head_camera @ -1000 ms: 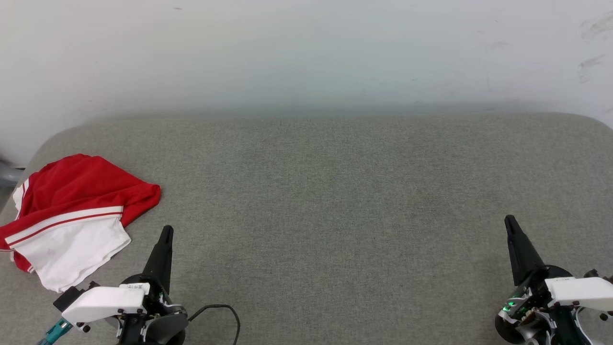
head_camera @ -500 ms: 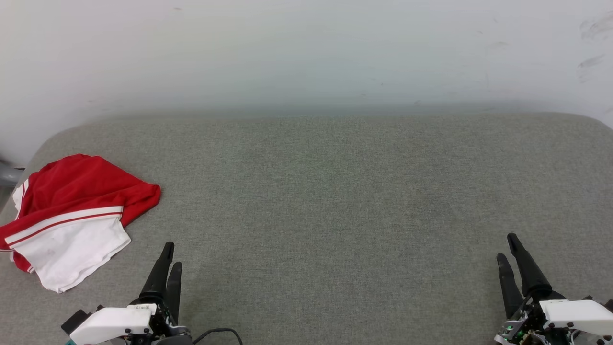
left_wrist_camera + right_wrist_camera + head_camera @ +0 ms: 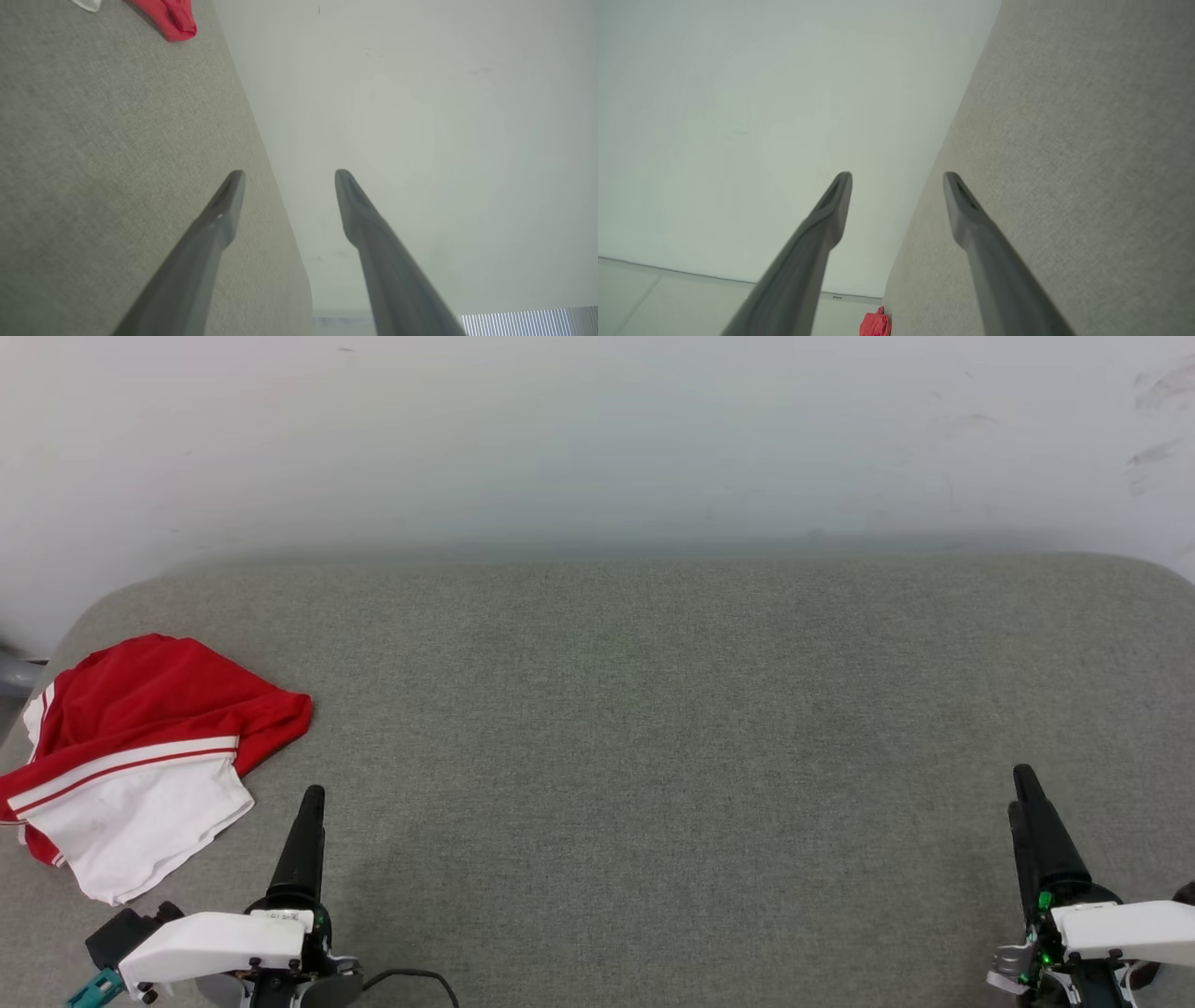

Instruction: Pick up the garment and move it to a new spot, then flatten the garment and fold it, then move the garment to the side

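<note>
Head view: crumpled red-and-white garment at nine o'clock on the grey bench. Wrist views make plain the left pincer and right pincer are spread.

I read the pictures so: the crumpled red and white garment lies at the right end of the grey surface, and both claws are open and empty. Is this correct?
Not fully. The head view shows the garment at the left end of the grey surface, not the right. The rest holds: the left claw and the right claw are open and empty.
</note>
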